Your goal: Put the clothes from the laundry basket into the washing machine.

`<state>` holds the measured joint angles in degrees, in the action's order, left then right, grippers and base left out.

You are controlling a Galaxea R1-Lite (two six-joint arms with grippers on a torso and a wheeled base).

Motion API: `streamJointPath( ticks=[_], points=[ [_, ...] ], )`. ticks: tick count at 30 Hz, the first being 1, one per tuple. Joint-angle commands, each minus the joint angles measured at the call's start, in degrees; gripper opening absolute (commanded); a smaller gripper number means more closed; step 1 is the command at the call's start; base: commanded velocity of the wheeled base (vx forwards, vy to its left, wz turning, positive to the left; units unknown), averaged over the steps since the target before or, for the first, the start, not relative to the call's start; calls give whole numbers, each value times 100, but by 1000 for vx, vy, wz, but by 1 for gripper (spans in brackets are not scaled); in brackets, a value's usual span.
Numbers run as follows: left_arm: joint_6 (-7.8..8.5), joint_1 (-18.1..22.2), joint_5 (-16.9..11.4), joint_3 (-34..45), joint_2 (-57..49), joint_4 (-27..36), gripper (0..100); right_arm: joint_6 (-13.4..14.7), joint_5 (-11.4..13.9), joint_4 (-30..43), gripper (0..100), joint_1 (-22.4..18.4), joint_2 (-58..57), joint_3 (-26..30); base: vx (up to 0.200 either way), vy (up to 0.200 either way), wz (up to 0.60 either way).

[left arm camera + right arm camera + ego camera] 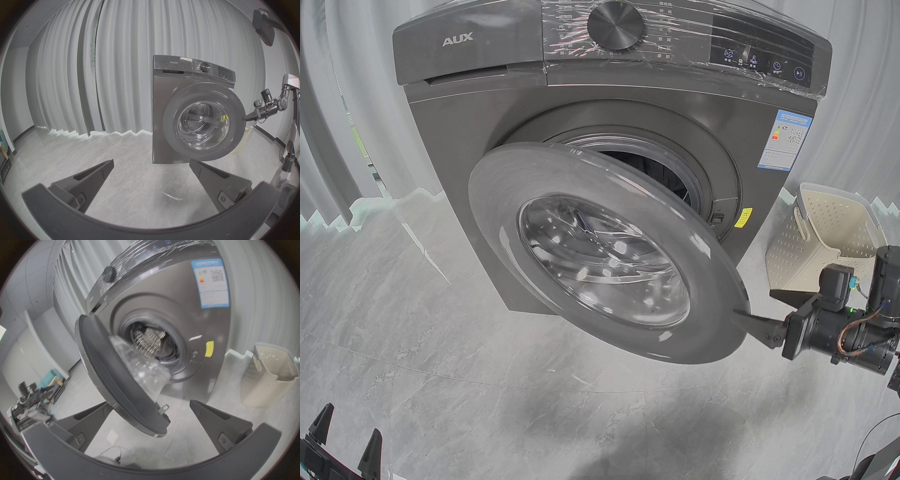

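The grey washing machine (487, 112) stands with its round door (600, 250) swung partly open, so the drum mouth (656, 169) shows behind it. My right gripper (765, 312) is open at the door's free edge, and one finger (753, 325) meets the rim. In the right wrist view the door's edge (147, 424) lies between the open fingers (215, 424); dark shapes sit low in the drum (162, 352). The cream laundry basket (837, 231) stands on the floor right of the machine, with only its perforated walls visible inside. My left gripper (350, 425) hangs open and low at the near left.
Grey tiled floor (456, 350) spreads wide in front and to the left of the machine. Pleated curtains (93, 78) line the wall behind. The open door sticks out over the floor toward me. Furniture and gear (34, 399) stand far off at the room's side.
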<state>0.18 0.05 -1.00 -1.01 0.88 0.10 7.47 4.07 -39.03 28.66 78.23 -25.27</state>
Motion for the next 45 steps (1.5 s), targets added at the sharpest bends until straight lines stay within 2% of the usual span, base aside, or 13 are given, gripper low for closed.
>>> streamJointPath(
  ticks=[1,5,12,15,17,18,19,21,24,29,34,39,45],
  points=[
    [-1,4,-6,101,-88,-1,100,53,-398,-746,100,-335,562,31,0,0,0],
    [-1,4,3,101,-88,-1,100,9,-407,-860,100,-792,509,93,0,0,0],
    [-1,4,3,92,-88,-1,100,-9,-425,-895,100,-968,298,602,0,0,0],
    [-1,4,3,101,-88,-1,100,-9,-390,-887,100,-853,254,971,0,0,0],
    [-1,4,3,92,-88,-1,100,0,-363,-913,100,-475,219,1288,0,0,0],
    [-1,4,3,101,-88,-1,100,26,-346,-913,100,-141,193,1437,0,0,0],
    [8,4,-6,92,-88,-1,100,26,-346,-913,100,-115,184,1446,0,0,0],
    [-1,4,-6,101,-88,-1,100,79,-275,-913,100,324,26,1525,0,0,0],
    [-1,4,-6,92,-88,-1,100,79,-205,-922,100,606,-53,1437,0,0,0],
    [8,4,3,92,-88,-1,100,158,-196,-922,100,773,-18,1191,200,0,0],
    [8,4,3,101,-88,-1,100,378,-196,-922,100,931,26,804,200,0,0],
    [8,4,3,101,-88,-1,100,430,-231,-931,100,720,272,286,200,0,0],
    [-1,4,-6,101,-88,-1,100,360,-258,-1133,100,175,281,233,0,0,0]
  ],
)
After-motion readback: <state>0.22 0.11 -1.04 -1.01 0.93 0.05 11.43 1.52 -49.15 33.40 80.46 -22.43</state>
